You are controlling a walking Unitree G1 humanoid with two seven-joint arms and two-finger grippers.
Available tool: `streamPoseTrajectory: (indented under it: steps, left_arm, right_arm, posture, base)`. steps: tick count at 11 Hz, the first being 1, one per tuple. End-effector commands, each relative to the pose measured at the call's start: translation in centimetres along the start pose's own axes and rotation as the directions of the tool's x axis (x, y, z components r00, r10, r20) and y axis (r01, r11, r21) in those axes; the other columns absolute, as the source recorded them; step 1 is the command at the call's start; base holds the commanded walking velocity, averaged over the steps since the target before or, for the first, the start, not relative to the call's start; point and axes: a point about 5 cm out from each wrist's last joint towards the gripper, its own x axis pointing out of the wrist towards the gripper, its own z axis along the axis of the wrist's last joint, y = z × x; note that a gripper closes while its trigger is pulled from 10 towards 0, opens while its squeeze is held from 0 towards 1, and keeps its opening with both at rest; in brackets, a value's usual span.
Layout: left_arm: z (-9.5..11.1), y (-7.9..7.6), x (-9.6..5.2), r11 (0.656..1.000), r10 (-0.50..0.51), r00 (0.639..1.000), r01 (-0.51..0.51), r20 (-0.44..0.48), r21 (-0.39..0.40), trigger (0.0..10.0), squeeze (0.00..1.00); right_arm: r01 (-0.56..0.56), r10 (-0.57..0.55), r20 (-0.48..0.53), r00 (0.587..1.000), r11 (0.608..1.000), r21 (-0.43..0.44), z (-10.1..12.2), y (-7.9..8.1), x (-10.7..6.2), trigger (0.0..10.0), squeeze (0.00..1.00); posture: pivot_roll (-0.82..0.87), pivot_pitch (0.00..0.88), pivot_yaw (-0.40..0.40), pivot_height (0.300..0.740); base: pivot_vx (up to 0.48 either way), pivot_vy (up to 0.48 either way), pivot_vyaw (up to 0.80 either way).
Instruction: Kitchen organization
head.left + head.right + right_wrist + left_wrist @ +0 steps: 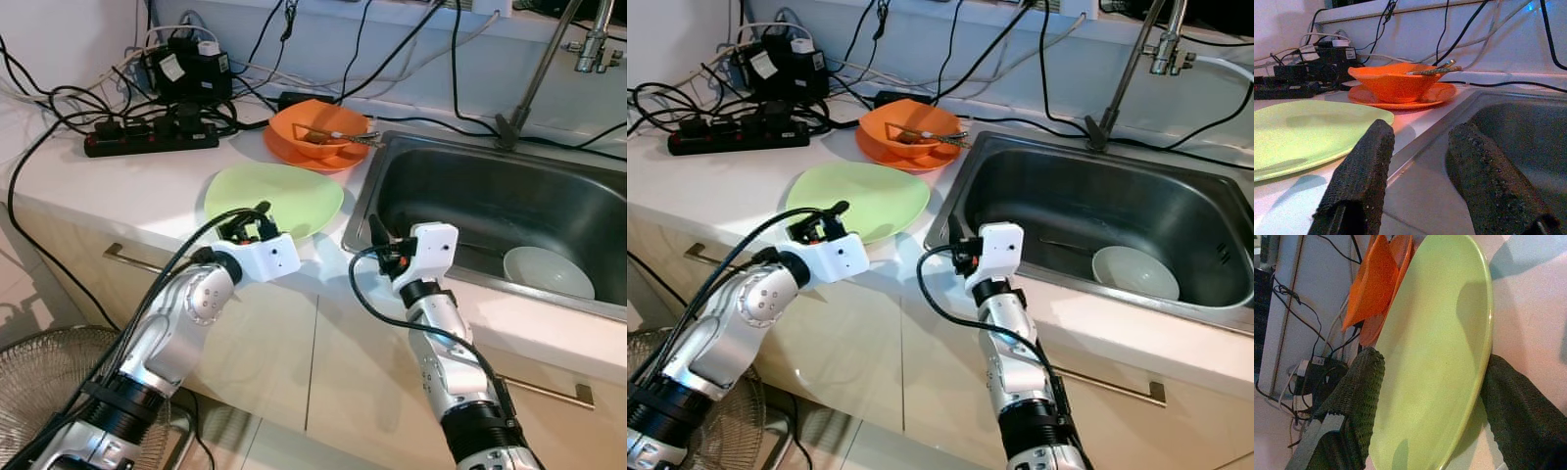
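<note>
A light green plate [284, 191] lies flat on the white counter, left of the sink [509, 196]. My left gripper [251, 219] is at the plate's near rim. In the left wrist view it is open [1432, 360], one finger [1359, 396] over the plate's face and the other [1513, 401] at the rim's outer side. My right gripper [378, 233] hovers open over the sink's left front corner, holding nothing; the right wrist view looks between its fingers [1359, 181] at the sink wall. Behind the green plate an orange bowl [318, 127] with utensils sits on an orange plate [1435, 93].
A white bowl [547, 271] rests in the sink's right side. The faucet [534, 83] rises behind the sink. A black power strip [147, 137], adapters and many cables crowd the counter's back left. A fan [49, 372] stands on the floor at lower left.
</note>
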Motion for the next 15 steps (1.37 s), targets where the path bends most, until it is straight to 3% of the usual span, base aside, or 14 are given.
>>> streamPoseTrajectory:
  steps: [1,2,3,15]
  left_arm:
    - [-2.35,-3.91,-0.10,0.988,-0.157,0.979,0.155,-0.129,-0.021,10.0,0.00]
    - [-2.38,-3.92,-0.07,0.987,-0.158,0.979,0.156,-0.131,-0.022,9.6,0.00]
    - [-2.49,-3.92,-0.03,0.988,-0.157,0.978,0.156,-0.136,-0.018,0.0,0.00]
    - [-1.82,-4.22,0.25,0.984,-0.176,0.979,0.175,-0.106,-0.013,0.0,0.00]
  right_arm:
    - [0.005,-0.005,0.004,1.000,1.000,-0.003,0.30,-0.19,0.35,10.0,0.00]
    - [0.006,-0.006,0.007,1.000,1.000,-0.002,0.35,-0.21,0.36,10.0,0.00]
    - [0.008,-0.008,0.008,1.000,1.000,-0.002,0.37,-0.24,0.37,10.0,0.00]
    - [0.005,-0.005,0.007,1.000,1.000,-0.002,0.29,-0.13,0.32,10.0,0.00]
  posture:
    - [0.22,0.014,-0.029,0.740]
    - [0.22,0.012,-0.028,0.740]
    - [0.22,0.013,-0.028,0.740]
    - [0.22,0.000,-0.022,0.740]
  base:
    - [0.000,0.000,0.00]
    - [0.000,0.000,0.00]
    - [0.000,0.000,0.00]
    - [0.000,0.000,0.00]
